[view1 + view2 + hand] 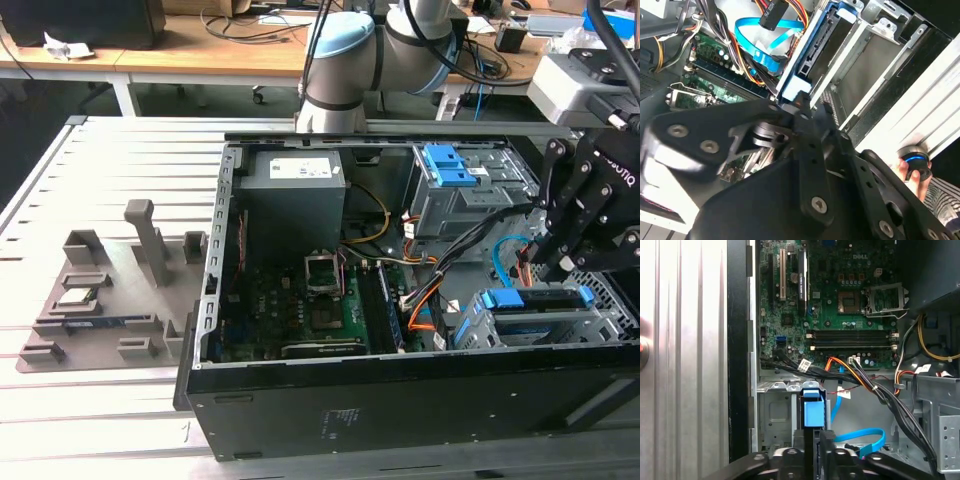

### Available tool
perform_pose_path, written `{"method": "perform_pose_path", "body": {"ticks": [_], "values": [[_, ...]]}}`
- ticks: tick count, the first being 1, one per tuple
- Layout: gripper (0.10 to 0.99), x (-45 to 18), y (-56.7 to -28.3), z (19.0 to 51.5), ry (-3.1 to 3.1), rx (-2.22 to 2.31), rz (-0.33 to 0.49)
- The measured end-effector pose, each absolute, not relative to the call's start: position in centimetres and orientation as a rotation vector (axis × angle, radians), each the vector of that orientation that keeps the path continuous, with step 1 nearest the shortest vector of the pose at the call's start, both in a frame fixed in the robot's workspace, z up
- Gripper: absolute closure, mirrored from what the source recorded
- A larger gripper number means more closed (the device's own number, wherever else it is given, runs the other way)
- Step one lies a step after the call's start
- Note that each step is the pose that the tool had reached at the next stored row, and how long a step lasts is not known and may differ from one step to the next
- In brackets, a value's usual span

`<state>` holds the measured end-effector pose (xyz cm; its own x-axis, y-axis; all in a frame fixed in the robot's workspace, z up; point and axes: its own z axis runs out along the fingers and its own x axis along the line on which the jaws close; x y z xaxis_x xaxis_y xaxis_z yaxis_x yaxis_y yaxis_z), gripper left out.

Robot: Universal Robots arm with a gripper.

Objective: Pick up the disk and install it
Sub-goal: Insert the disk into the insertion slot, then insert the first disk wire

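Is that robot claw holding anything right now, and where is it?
No. The gripper is empty, above the disk that sits upright in the computer case's drive bay.

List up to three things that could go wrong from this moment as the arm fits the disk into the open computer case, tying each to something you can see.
1. The disk stands on edge at the drive cage; if tilted, its blue carrier may jam against the cage rails.
2. Loose cables and a blue ribbon cable lie right beside the bay; the pincer could snag them.
3. A hand rests near the case; sudden arm motion might hit it.
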<state>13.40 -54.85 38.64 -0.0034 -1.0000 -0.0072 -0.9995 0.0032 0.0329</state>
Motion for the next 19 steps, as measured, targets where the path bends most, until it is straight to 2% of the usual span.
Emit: {"method": "perform_pose_path", "body": {"ticks": [3,4,14,19], "values": [[0.965,13.4,-54.8,38.6,-2.212,2.205,-0.044],[0.98,13.4,-54.8,38.6,-2.212,2.204,-0.044],[0.98,13.5,-54.8,38.6,-2.211,2.204,-0.042],[0.98,15.4,-53.8,38.6,-2.208,2.202,-0.037]]}}
